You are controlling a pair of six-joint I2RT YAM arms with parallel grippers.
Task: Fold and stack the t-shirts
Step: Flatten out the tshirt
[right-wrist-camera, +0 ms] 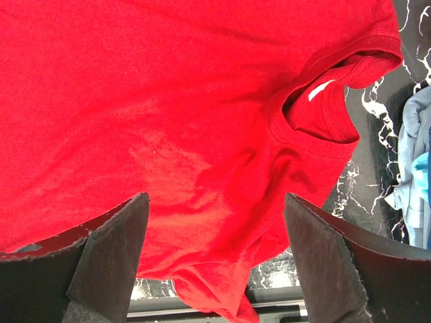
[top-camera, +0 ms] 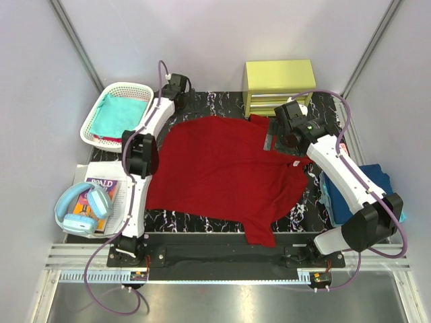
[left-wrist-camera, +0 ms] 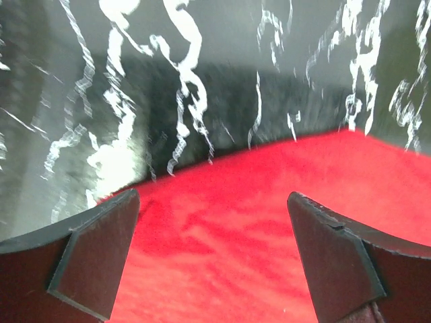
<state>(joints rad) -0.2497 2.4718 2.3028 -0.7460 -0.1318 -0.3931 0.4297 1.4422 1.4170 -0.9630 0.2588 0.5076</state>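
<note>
Currently a limp red shirt [top-camera: 222, 171] is being hovered over by left hand [left-wrist-camera: 214, 259] and right hand [right-wrist-camera: 215, 262], both open, empty; edges should be pinched.

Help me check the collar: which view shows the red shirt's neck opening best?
Right wrist view: the collar, white tag included, is large and sharp. Top view shows most of the red shirt, collar tiny; left wrist shows only a cloth edge.

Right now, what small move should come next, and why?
Probably lower the left jaws onto the far edge of the dark red t-shirt and close them. They stand open over that edge, the shirt lies spread out and unfolded, and the right jaws hang open over it too, gripping nothing.
</note>
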